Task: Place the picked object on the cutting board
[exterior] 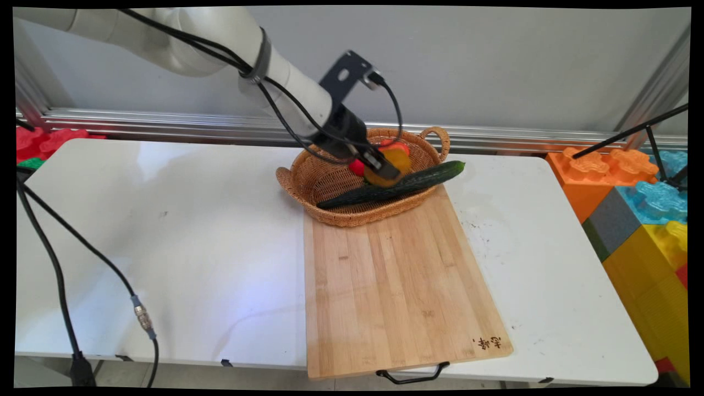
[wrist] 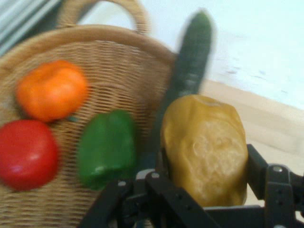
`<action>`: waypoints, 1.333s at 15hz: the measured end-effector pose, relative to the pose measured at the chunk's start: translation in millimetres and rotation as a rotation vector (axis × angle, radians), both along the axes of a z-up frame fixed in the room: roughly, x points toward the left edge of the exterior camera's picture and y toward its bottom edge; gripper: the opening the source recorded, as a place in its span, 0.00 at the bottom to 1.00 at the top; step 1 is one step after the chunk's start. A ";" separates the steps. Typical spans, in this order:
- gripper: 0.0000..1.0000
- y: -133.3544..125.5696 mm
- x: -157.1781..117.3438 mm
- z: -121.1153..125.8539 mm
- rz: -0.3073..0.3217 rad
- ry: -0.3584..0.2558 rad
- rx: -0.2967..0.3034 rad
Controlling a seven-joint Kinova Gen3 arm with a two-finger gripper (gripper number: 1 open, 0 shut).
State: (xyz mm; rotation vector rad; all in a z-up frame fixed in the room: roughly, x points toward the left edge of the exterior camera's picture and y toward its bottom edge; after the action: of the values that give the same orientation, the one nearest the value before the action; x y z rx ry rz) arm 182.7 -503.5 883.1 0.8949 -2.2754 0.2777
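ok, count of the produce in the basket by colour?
Green: 2, the cucumber and the bell pepper
Red: 1, the tomato
Orange: 1, the orange fruit
Yellow-brown: 1, the potato, between the gripper fingers
Total: 5

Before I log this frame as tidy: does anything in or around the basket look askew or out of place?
The cucumber lies slantwise across the wicker basket, its tip poking out past the rim over the table. The gripper is shut on a yellow potato-like piece above it. The other produce sits inside the basket; nothing spilled.
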 end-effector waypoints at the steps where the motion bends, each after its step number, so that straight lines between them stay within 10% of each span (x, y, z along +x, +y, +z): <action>1: 0.00 8.8 -8.9 -1.5 -0.027 0.000 0.020; 17: 0.00 44.6 -66.4 -105.7 -0.183 -0.061 0.125; 18: 1.00 44.9 -68.3 -108.4 -0.190 -0.060 0.121; 20: 1.00 44.6 -70.9 -109.3 -0.198 -0.060 0.112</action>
State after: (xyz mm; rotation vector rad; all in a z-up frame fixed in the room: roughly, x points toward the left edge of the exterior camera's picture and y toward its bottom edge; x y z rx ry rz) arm 111.9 -458.9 773.8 0.7178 -2.4334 0.0905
